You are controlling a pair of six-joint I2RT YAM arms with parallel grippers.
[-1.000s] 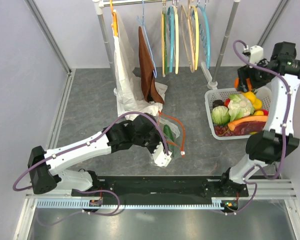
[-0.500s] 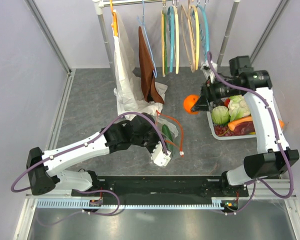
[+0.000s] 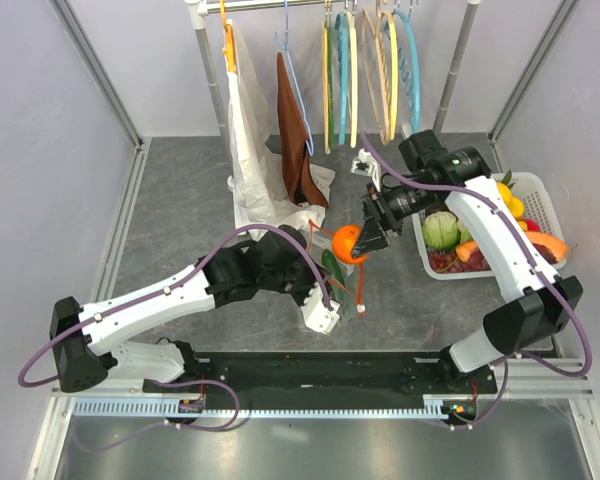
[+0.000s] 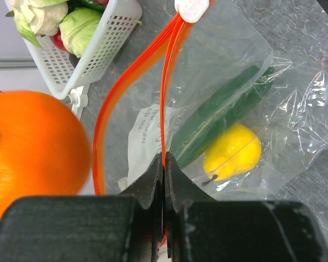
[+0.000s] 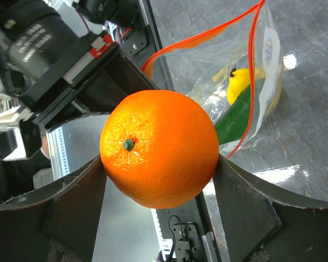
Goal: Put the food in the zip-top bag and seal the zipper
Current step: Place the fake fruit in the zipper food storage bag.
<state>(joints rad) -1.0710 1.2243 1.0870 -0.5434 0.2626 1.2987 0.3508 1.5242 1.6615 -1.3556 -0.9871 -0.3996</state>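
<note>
Right pincer (image 3: 353, 242), outstretched, has brought orange (image 5: 158, 148) to bag (image 4: 295, 109).

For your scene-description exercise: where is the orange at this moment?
In the top view the orange is mid-table, clamped in the right gripper beside the open zip-top bag, left of the white basket.

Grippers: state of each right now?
Left gripper: closed, pinching the zipper of the zip-top bag.
Right gripper: closed on the orange, holding it.
</note>
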